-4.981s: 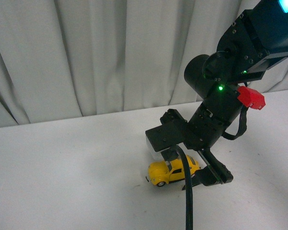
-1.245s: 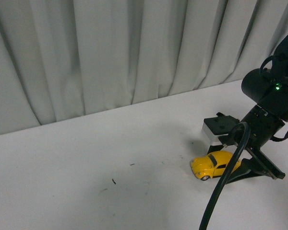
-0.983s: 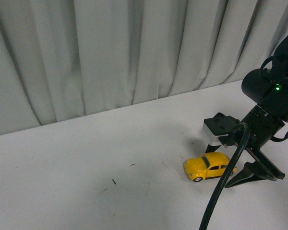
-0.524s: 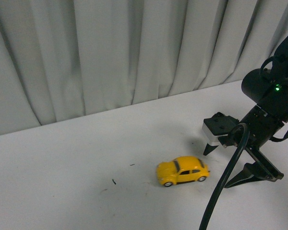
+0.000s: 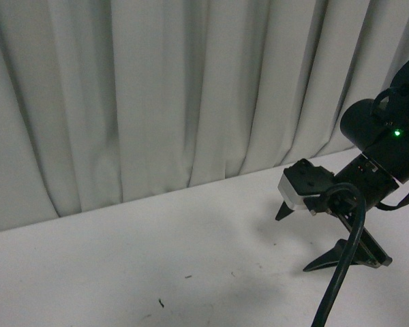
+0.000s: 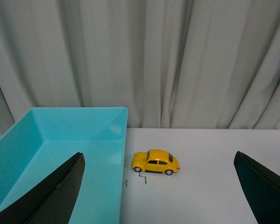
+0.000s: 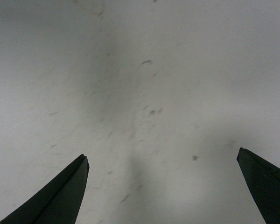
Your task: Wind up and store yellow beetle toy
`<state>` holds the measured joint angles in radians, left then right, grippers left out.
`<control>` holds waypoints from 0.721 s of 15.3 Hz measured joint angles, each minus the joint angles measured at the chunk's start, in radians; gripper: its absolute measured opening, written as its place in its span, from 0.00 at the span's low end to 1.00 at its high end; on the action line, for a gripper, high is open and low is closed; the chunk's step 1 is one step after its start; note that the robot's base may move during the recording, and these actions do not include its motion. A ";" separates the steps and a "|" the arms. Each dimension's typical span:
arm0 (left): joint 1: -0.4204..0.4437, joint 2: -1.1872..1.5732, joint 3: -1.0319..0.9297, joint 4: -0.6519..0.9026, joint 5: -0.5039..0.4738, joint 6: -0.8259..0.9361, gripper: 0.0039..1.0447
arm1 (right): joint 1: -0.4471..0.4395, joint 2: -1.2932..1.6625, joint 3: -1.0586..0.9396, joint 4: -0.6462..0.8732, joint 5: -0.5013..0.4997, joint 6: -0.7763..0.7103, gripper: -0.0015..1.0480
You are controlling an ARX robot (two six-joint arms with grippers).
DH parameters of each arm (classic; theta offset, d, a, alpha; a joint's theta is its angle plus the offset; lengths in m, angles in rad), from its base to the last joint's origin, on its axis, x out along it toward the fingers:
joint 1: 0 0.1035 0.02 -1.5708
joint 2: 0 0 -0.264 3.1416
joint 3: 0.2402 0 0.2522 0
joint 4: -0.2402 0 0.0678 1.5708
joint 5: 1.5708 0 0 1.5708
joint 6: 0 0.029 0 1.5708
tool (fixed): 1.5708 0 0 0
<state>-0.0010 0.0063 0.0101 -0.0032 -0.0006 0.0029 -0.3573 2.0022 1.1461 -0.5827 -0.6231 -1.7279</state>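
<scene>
The yellow beetle toy (image 6: 156,161) stands on its wheels on the white table, side-on, just beside the rim of a teal tray (image 6: 60,149); it shows only in the left wrist view. My left gripper (image 6: 157,155) is open and empty, with the toy some way beyond its tips. My right gripper (image 5: 297,238) is open and empty, tips down near the table at the right of the front view. In the right wrist view the right gripper (image 7: 162,153) has only bare table between its fingers. The toy is out of the front view.
A grey pleated curtain (image 5: 157,95) hangs along the table's far edge. A black cable (image 5: 341,272) runs down from the right arm. Small dark marks (image 6: 142,179) lie on the table by the toy.
The toy left the right gripper's open jaws and rolled leftwards across the table, out of the front view. The right gripper rose a little. The front view itself shifted upwards.
</scene>
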 joint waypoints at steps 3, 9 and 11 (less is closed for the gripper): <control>0.000 0.000 0.000 0.000 0.000 0.000 0.94 | 0.024 -0.095 0.029 0.051 -0.068 0.074 0.94; 0.000 0.000 0.000 0.000 0.000 0.000 0.94 | 0.064 -0.382 -0.036 0.346 -0.219 0.359 0.94; 0.000 0.000 0.000 0.000 0.000 0.000 0.94 | 0.062 -0.565 -0.107 0.637 -0.308 0.641 0.94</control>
<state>-0.0010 0.0063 0.0101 -0.0032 -0.0006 0.0029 -0.2955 1.4376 1.0393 0.0540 -0.9310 -1.0866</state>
